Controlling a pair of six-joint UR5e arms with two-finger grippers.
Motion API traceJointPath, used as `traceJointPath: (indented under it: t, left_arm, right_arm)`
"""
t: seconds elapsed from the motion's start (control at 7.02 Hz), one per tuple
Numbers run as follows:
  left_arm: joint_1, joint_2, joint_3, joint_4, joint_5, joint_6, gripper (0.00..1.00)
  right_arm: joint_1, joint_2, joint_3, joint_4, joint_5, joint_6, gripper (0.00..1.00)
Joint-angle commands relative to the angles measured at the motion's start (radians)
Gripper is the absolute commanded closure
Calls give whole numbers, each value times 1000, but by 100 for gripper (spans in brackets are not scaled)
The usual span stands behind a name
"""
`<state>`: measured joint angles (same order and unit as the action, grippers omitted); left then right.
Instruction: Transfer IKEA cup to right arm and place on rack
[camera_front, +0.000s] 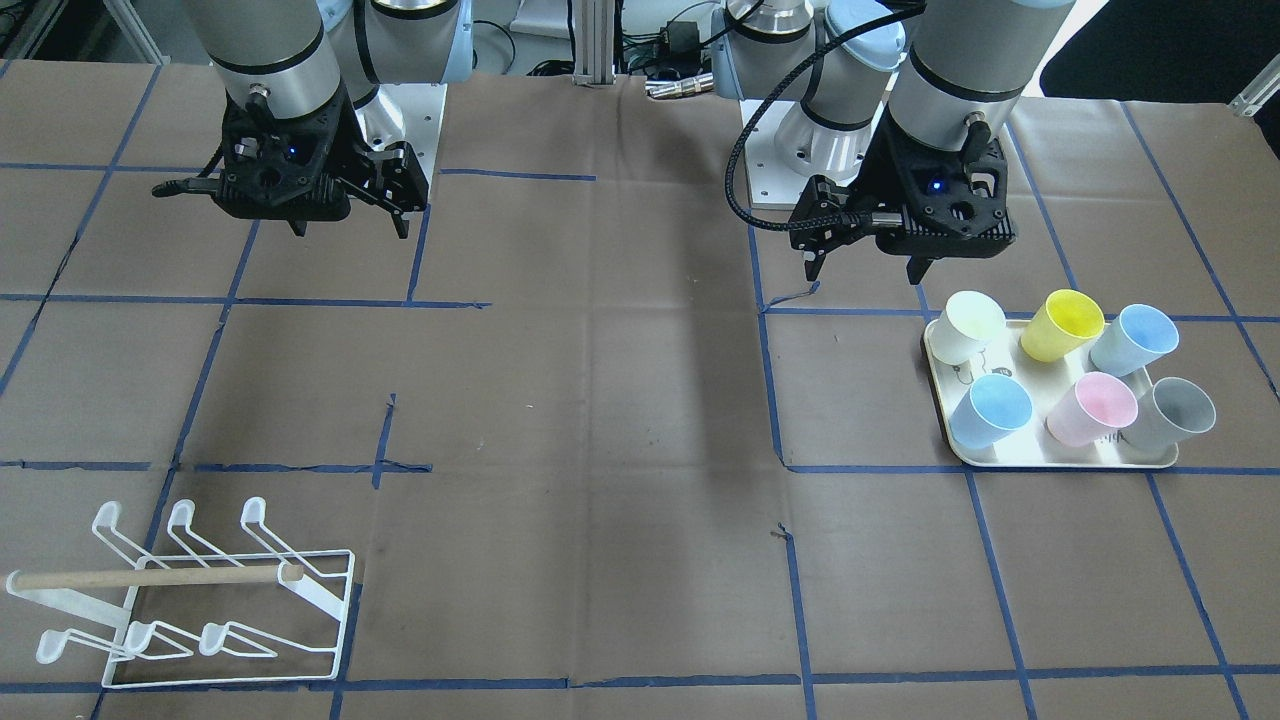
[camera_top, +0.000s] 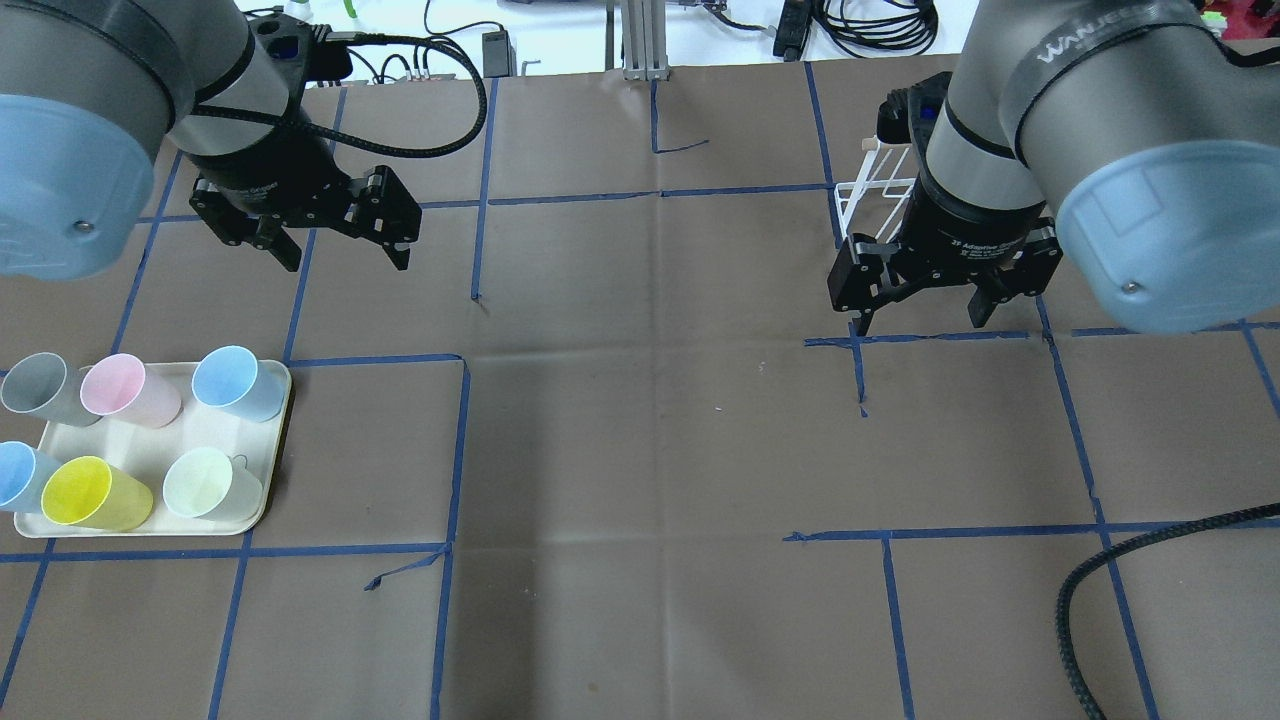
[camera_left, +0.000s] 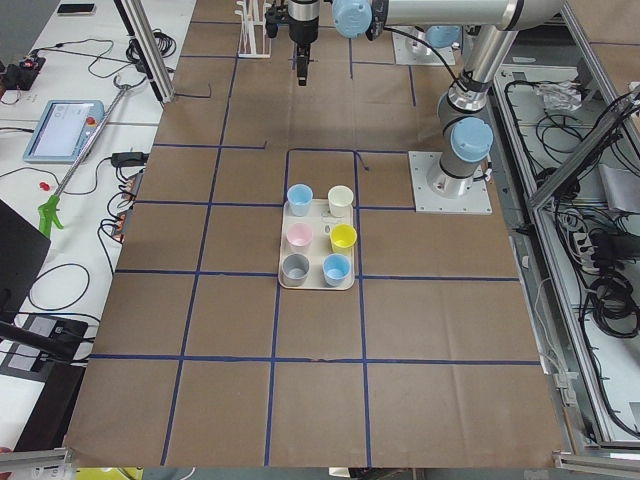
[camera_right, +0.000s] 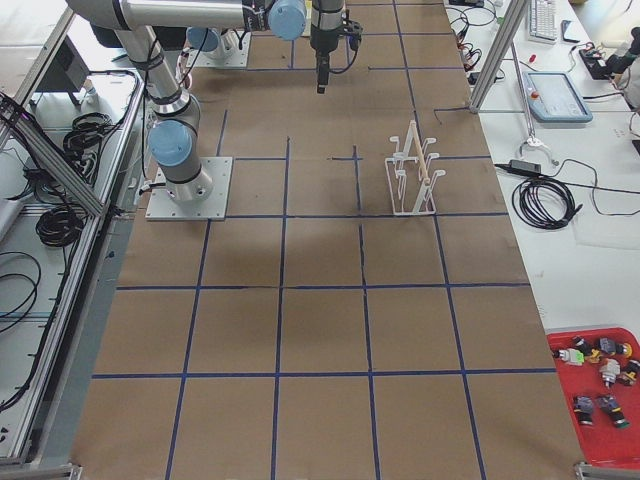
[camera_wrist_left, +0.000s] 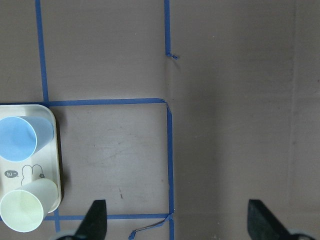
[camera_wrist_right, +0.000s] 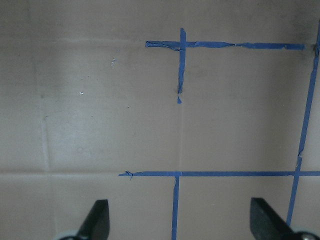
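Several IKEA cups stand in a cream tray (camera_top: 205, 432): pale green (camera_top: 205, 483), yellow (camera_top: 85, 492), pink (camera_top: 120, 388), grey (camera_top: 40, 385) and two blue, one of them (camera_top: 235, 380) nearest the table's middle. My left gripper (camera_top: 345, 262) hangs open and empty above the table beside the tray; its wrist view shows the blue cup (camera_wrist_left: 20, 137) and pale cup (camera_wrist_left: 22, 210) at the left edge. The right arm (camera_top: 1000, 150) holds my right gripper (camera_top: 920, 322) open and empty over bare paper. The white wire rack (camera_front: 200, 600) with its wooden dowel holds nothing.
Brown paper with a blue tape grid (camera_front: 770, 400) covers the table. A braided black cable (camera_top: 1100, 580) loops in at the overhead view's lower right. Beyond the table's edge in the exterior right view lie cables and a red tray (camera_right: 600, 390) of small parts.
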<state>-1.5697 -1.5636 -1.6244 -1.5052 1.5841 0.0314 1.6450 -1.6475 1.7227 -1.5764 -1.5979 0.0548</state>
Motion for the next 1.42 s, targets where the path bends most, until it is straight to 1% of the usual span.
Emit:
traceJointPath:
  t: [0.0, 0.14, 0.28, 0.57, 0.85, 1.0, 1.14, 1.28]
  left_arm:
    - [10, -1, -3, 6, 5, 10, 0]
    - [35, -3, -5, 8, 5, 30, 0]
    - [96, -4, -5, 8, 1, 103, 0]
    - [228, 2, -61, 13, 5, 255, 0]
    - [345, -16, -72, 43, 8, 341, 0]
    - [358, -33, -74, 84, 10, 410, 0]
    - [362, -52, -77, 94, 8, 412, 1]
    - [369, -55, -107, 121, 7, 415, 1]
  right_arm:
    - [-1, -15, -3, -2, 1, -1, 0]
    - [-1, -15, -2, -1, 3, -1, 0]
    - [-1, -17, 0, 7, 6, -1, 0]
    - [1, -32, 8, 12, 4, -1, 0]
    - [1, -32, 8, 10, 6, -1, 0]
    - [1, -31, 8, 10, 6, -1, 0]
    - [2, -31, 9, 9, 9, 0, 0]
    - [1, -29, 9, 10, 41, 0, 0]
